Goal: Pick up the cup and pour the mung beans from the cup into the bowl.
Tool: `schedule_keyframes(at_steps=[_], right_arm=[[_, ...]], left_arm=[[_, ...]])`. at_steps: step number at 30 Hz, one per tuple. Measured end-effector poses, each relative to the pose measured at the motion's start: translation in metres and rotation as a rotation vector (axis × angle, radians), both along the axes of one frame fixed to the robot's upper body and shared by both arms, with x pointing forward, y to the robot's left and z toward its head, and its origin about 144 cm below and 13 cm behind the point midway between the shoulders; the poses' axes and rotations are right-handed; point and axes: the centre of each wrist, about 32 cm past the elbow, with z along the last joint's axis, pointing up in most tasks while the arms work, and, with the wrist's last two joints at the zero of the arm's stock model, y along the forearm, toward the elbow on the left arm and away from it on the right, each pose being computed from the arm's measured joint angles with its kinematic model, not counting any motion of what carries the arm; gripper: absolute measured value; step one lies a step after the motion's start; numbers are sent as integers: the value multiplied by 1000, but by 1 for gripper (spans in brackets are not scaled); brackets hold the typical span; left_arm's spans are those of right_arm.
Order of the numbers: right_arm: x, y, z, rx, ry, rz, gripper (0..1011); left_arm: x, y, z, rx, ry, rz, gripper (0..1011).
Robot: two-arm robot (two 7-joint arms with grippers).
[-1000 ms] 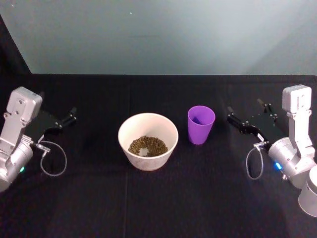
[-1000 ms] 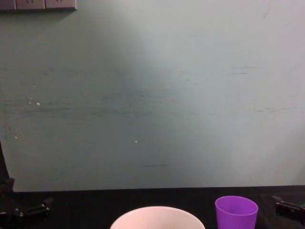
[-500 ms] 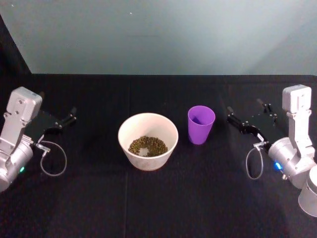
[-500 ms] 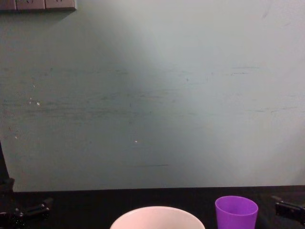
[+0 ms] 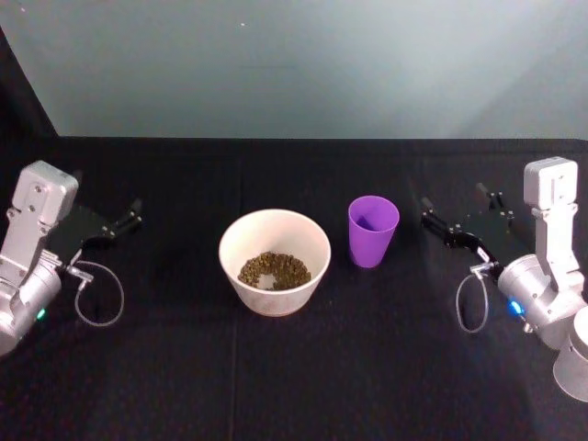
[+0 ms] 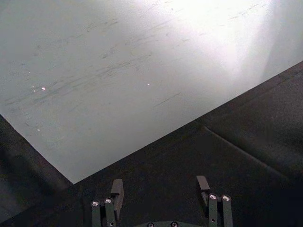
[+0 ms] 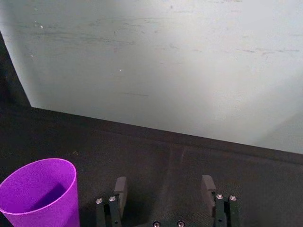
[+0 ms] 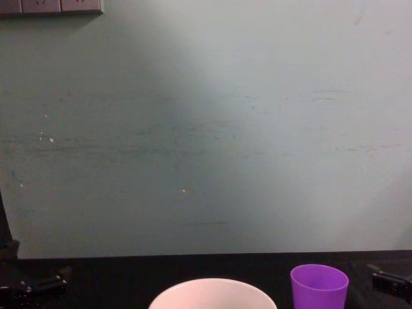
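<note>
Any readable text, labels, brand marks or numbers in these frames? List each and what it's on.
None readable anywhere.
cup: plain purple, no print.
bowl: plain white, holding mung beans, no mark.
left gripper and right gripper: no legible lettering on the housings.
wall outlets at the chest view's top edge: no text legible.

Black cloth-covered tabletop, faintly creased, running back to a pale grey-green wall marked with light scuffs and specks. White socket plate at the wall's top left corner.
</note>
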Motion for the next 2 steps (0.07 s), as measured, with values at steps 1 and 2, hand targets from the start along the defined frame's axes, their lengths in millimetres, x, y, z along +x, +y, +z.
schedule_keyframes(at_steps=[1, 2], right_arm=[[0, 0, 0, 0, 0, 0, 1003], [0, 0, 0, 0, 0, 0, 1002]], left_arm=[[0, 0, 0, 0, 0, 0, 1000], [0, 0, 0, 0, 0, 0, 1000]])
